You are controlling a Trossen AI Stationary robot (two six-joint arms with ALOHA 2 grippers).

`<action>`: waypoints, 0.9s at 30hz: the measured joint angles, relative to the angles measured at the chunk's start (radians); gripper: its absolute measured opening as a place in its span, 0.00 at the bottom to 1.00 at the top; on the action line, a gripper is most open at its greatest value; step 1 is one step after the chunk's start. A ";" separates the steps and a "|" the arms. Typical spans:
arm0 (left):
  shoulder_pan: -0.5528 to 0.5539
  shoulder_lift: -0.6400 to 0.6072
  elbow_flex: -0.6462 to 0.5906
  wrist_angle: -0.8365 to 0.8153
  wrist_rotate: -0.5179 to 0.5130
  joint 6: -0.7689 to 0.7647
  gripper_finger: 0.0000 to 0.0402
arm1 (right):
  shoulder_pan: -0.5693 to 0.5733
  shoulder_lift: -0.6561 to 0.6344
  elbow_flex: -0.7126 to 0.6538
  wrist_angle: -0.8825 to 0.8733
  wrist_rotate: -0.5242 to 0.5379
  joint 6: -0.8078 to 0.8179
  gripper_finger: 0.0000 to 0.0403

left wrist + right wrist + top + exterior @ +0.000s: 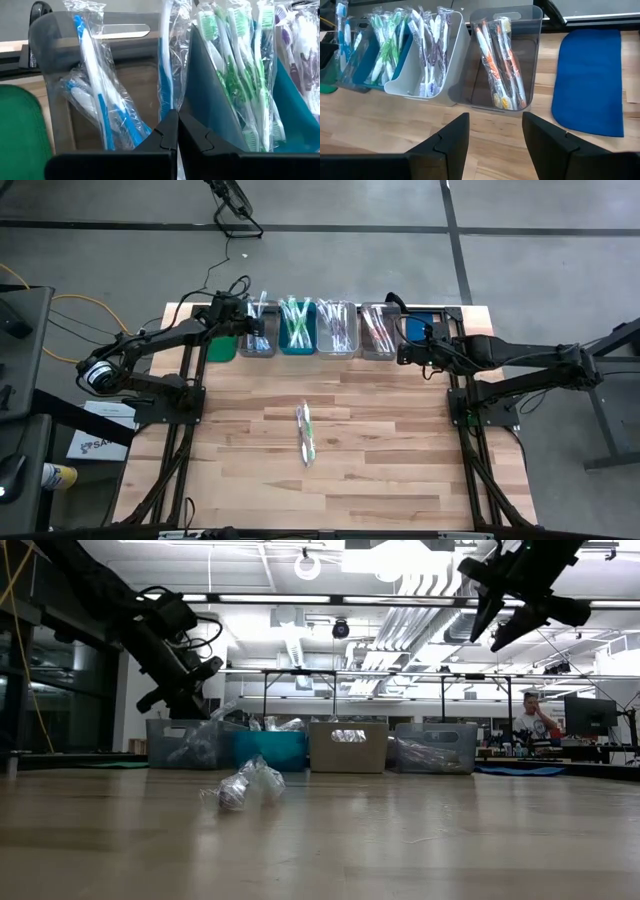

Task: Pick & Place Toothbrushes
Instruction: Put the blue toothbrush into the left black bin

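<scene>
My left gripper (pixel 177 131) sits pressed together on a wrapped blue toothbrush (pixel 166 60), over the grey bin (pixel 258 340) where blues collect. My right gripper (pixel 492 137) waits spread before the clear bin (pixel 512 60). Two wrapped toothbrushes (pixel 306 432) lie on the desk (pixel 400 470), well in front of both.

bright overhead ceiling strips — glare in low view | soft shadows | foreground blurred

Matt pale wood table (pixel 380 470), glossy crinkled plastic wrap on toothbrushes (pixel 107 107) (translucent plastic bins (pixel 507 60)).
</scene>
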 joint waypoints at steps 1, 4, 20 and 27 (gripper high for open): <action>0.000 0.000 0.000 -0.001 -0.001 -0.003 0.00 | 0.000 0.000 0.000 -0.003 -0.002 0.000 0.44; 0.000 0.000 0.000 -0.026 -0.011 -0.025 0.00 | 0.000 0.000 0.000 -0.011 -0.003 0.000 0.44; 0.000 0.000 0.000 -0.137 -0.065 -0.075 0.01 | 0.000 0.000 0.000 -0.015 -0.011 0.000 0.44; 0.000 0.000 0.000 -0.152 -0.041 -0.014 0.16 | 0.000 0.000 0.000 -0.015 -0.011 0.003 0.44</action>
